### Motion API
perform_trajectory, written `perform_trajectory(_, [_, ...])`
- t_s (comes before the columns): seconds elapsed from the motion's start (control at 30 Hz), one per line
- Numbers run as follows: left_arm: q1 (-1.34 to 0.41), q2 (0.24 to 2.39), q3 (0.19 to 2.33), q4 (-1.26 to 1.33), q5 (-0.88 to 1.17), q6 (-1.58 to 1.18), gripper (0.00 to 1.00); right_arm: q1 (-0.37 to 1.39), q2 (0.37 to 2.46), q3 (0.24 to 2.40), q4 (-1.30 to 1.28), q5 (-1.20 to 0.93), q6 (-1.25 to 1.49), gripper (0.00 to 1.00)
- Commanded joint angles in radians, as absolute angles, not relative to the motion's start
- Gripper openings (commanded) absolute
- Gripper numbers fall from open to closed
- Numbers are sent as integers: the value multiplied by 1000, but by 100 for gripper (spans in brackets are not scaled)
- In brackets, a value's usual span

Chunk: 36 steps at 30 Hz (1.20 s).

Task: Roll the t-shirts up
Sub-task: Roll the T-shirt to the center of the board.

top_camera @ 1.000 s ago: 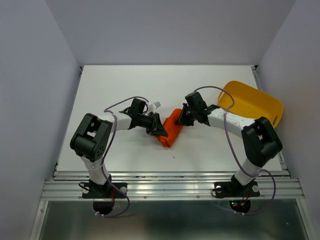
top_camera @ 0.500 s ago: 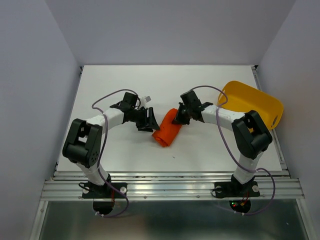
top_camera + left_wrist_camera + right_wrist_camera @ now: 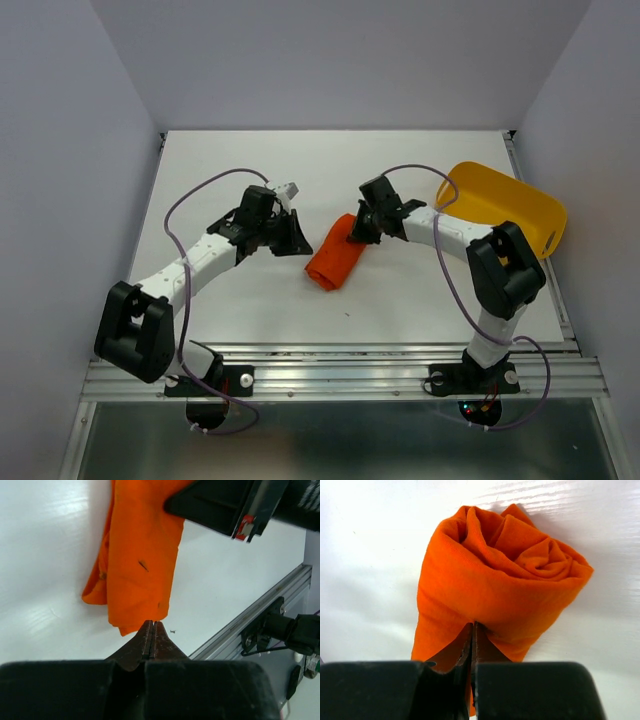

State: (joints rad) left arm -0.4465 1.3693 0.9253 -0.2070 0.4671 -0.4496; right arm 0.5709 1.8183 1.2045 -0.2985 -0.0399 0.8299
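The white tabletop (image 3: pixel 230 160) is carrying everything in the work area. The yellow tub (image 3: pixel 505 208) is lying at the far right edge, well apart from the cloth and not standing in the way of either arm.

The orange-red t-shirt (image 3: pixel 335 263) is lying near the middle of the tabletop as a short, loose roll, angled from far right to near left. In the right wrist view its end is showing a spiral of folds, and in the left wrist view a flat flap is trailing at the same end. The cloth is judged light, soft and limp, so it is likely to slacken if released. Grip the outer layer at both ends of the roll, not the core.

The left end effector (image 3: pixel 297 240) is hovering just left of the roll, fingers pressed together on nothing. The right end effector (image 3: pixel 352 235) is sitting at the far end of the roll, fingers pressed together – whether they are nipping cloth cannot be told.

A small dark speck (image 3: pixel 172 631) is lying just near the roll.
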Motion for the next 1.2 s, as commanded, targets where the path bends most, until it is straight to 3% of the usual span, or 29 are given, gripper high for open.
perform_trajectory(0.0, [-511, 1370, 888, -149, 446, -512, 0, 575, 1733, 1264, -337, 47, 798, 1])
perform_trajectory(0.27, [-532, 1434, 903, -84, 419, -540, 0, 575, 1752, 1307, -368, 83, 772, 2])
perform_trajectory(0.77, [-531, 1700, 920, -8, 379, -505, 0, 543, 1982, 1385, -426, 127, 675, 1])
perform_trajectory(1.17, [-523, 1617, 890, -70, 313, -492, 0, 543, 1948, 1261, -400, 143, 681, 1])
